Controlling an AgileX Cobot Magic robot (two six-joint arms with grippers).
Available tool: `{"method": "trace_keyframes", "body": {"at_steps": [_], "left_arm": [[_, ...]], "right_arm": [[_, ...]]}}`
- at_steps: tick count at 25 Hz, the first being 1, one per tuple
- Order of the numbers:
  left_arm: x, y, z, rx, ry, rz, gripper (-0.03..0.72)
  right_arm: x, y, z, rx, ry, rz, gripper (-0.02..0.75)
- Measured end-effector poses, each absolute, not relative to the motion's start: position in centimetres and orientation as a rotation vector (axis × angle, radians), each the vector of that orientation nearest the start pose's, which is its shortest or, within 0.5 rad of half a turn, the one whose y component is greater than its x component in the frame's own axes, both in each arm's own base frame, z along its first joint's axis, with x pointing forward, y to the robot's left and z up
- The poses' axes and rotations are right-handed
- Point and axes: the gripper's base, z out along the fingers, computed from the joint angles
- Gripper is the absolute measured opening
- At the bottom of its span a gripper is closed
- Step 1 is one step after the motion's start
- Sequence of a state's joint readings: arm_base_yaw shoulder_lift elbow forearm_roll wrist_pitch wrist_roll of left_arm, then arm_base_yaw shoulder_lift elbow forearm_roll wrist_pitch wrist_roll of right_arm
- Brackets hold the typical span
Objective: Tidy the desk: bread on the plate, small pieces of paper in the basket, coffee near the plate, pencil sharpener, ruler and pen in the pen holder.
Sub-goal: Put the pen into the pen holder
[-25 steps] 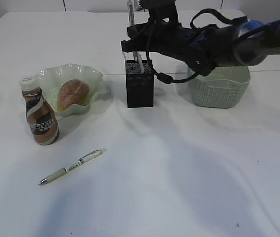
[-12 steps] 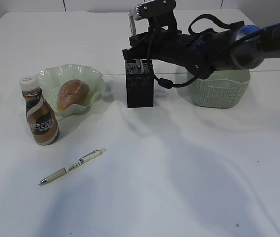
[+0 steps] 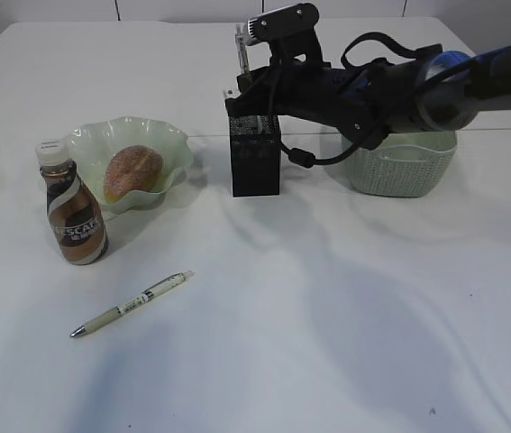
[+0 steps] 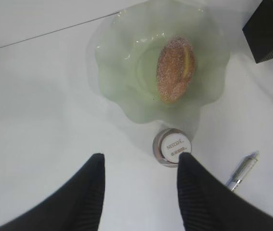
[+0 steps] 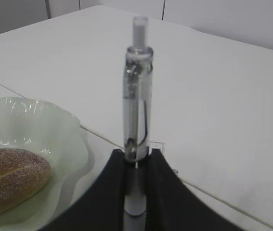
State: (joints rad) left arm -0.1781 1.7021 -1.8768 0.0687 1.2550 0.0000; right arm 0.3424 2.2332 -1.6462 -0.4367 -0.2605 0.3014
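Our right gripper (image 5: 136, 168) pinches a clear pen (image 5: 137, 120) upright above the pen holder (image 3: 255, 162). If the tip catches the mesh rim, the pen may tip out. Our left gripper (image 4: 141, 185), jaws spread and empty, hovers above the coffee (image 4: 172, 147).

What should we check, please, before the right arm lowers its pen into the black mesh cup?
1. Right gripper shut on the clear pen: ok.
2. Clear pen upright between the jaws: ok.
3. Pen tip lined up over the mesh cup: cannot tell, the arm hides the opening.
4. Room left inside the cup: cannot tell.
5. Left gripper open and away from the cup: ok.
6. Second pen lying on the table, not put away: not ok.
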Motion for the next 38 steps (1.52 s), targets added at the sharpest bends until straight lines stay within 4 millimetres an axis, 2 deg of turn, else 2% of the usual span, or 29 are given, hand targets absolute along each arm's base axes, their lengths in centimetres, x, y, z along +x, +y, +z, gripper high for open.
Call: {"method": "trace_keyframes", "body": {"at_steps": [7,12,14,16,26,29,35,37,38], "left_arm": [[35.7,-5.8,40.8,0.23,2.55,0.024,0.341],[35.7,-5.8,40.8,0.23,2.55,0.024,0.341],[35.7,-5.8,40.8,0.23,2.55,0.024,0.341],[35.7,-5.8,40.8,0.23,2.55,0.024,0.341],[35.7,-5.8,40.8,0.23,2.55,0.024,0.341],[35.7,-5.8,40.8,0.23,2.55,0.024,0.341],[35.7,-5.8,40.8,0.23,2.55,0.024,0.341],[35.7,-5.9,40.8,0.233,2.55,0.023,0.341],[35.6,-6.0,40.8,0.235,2.55,0.017,0.341]], "right_arm": [[48.9,18.2,19.7,-0.496,1.771,0.25,0.109],[48.9,18.2,19.7,-0.495,1.771,0.25,0.243],[48.9,18.2,19.7,-0.495,1.771,0.25,0.26],[48.9,18.2,19.7,-0.491,1.773,0.253,0.319],[48.8,18.0,19.8,-0.439,1.828,0.266,0.339],[48.6,17.6,20.4,-0.428,1.867,0.238,0.339],[47.4,16.2,23.2,-0.386,2.001,0.127,0.34],[47.3,16.1,23.4,-0.382,2.016,0.115,0.34],[46.5,15.3,24.1,-0.343,2.105,0.069,0.34]]}}
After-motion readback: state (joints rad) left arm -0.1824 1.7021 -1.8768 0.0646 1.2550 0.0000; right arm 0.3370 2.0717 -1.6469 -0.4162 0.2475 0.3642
